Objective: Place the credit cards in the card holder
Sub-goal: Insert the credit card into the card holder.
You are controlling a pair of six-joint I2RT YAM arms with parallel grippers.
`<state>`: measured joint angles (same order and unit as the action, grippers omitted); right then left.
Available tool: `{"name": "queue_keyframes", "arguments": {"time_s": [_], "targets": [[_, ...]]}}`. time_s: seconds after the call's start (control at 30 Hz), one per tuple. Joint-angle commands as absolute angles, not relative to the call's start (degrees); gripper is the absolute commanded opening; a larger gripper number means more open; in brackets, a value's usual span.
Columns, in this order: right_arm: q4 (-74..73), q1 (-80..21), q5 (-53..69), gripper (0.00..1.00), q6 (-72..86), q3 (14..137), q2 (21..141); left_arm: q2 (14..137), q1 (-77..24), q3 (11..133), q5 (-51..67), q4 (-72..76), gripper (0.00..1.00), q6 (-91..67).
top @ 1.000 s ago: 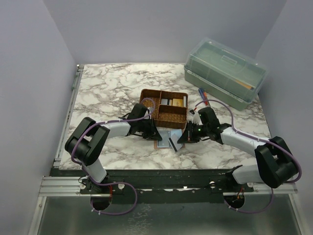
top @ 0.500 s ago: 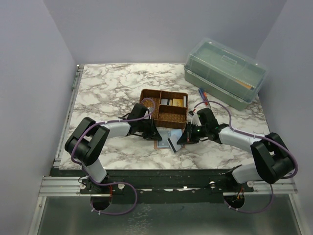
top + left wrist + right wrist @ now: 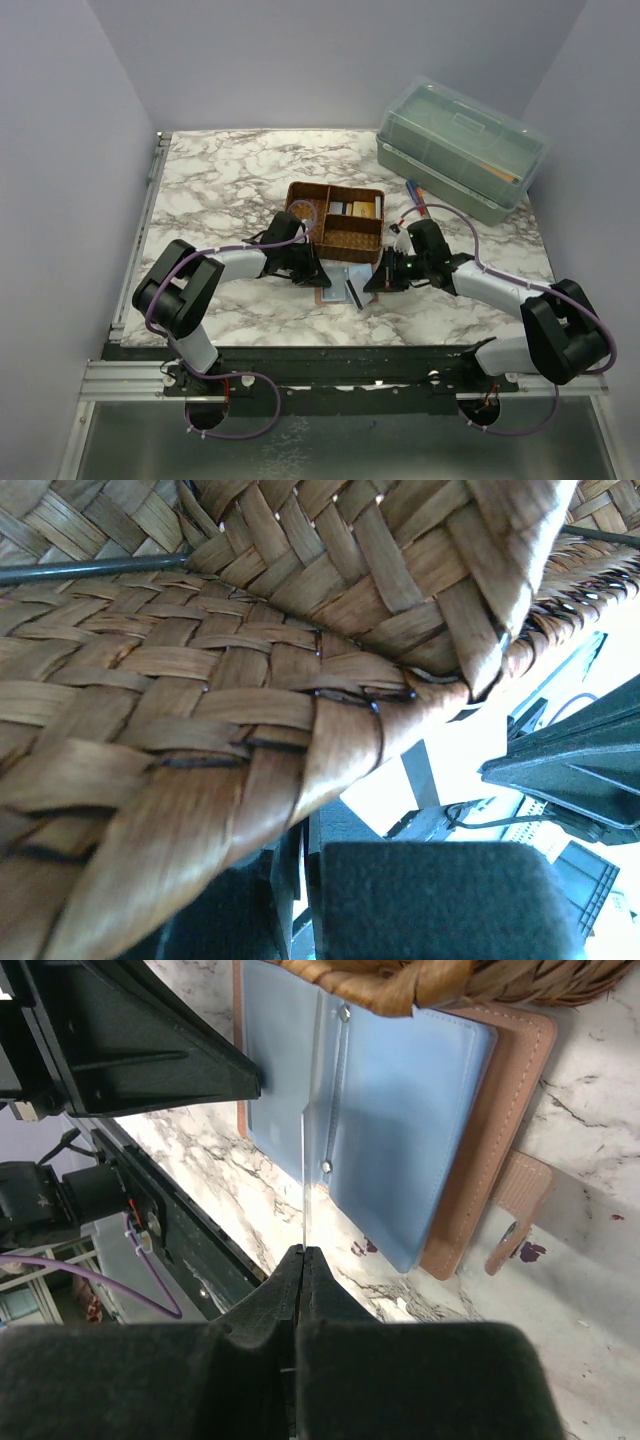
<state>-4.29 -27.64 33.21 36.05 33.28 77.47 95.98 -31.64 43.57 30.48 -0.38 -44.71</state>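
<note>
While the right gripper (image 3: 384,278) hung low over the white-and-grey marble worktop (image 3: 220,190), about mid-width and towards the near edge, its fingers were pinched together on a thin pale credit card (image 3: 302,1175), seen edge-on in the right wrist view. The card stood above the small tan leather-like card holder (image 3: 505,1110), which lay open with its bluish-grey clear pockets up, flat on the worktop and tucked against the near wall of the brown woven divided tray (image 3: 345,240). Contact between card and pocket: can't tell. The left gripper (image 3: 303,268) sat at the holder's left end, close under the tray; its fingers were closed. Other cards (image 3: 350,208), bluish-grey and yellowish, lay in the tray's far compartments. A translucent green lidded box (image 3: 460,148) stood at the far right corner.
</note>
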Motion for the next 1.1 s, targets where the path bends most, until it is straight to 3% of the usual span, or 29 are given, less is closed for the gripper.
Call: {"name": "queue_keyframes", "arguments": {"time_s": [0.0,0.6,1.07], "targets": [[-4.18,-27.33,34.26,0.00,35.86,31.93,77.42,96.30,-31.64,41.54,25.31,-4.83,0.07,-42.00],[0.26,-27.33,36.09,0.00,35.86,31.94,81.54,96.45,-31.64,41.55,25.49,-4.83,0.07,-42.00],[8.41,-27.32,30.45,0.00,36.09,33.18,87.60,95.61,-31.65,41.22,25.84,-4.83,0.07,-42.01]]}}
